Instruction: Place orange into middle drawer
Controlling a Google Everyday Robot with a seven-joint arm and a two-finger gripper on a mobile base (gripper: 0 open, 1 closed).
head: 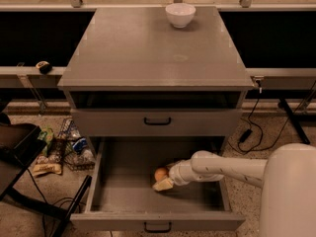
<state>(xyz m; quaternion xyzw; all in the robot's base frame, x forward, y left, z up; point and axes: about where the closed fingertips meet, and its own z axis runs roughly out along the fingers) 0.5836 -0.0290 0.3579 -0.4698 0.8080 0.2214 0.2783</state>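
The orange point(160, 174) lies on the floor of the pulled-out drawer point(123, 201), the grey cabinet's lowest drawer with a small black handle on its front. My gripper point(164, 180) reaches in from the right, down inside the drawer, its tip right at the orange. One pale finger point(162, 184) shows just below the fruit. The white arm point(232, 168) stretches across the drawer's right side.
A white bowl point(180, 14) stands at the back of the cabinet top point(148, 53). A shut drawer front point(157, 122) sits above the open one. A wire basket with clutter point(71, 147) and a dark chair point(15, 157) are on the floor at left; cables point(249, 132) lie at right.
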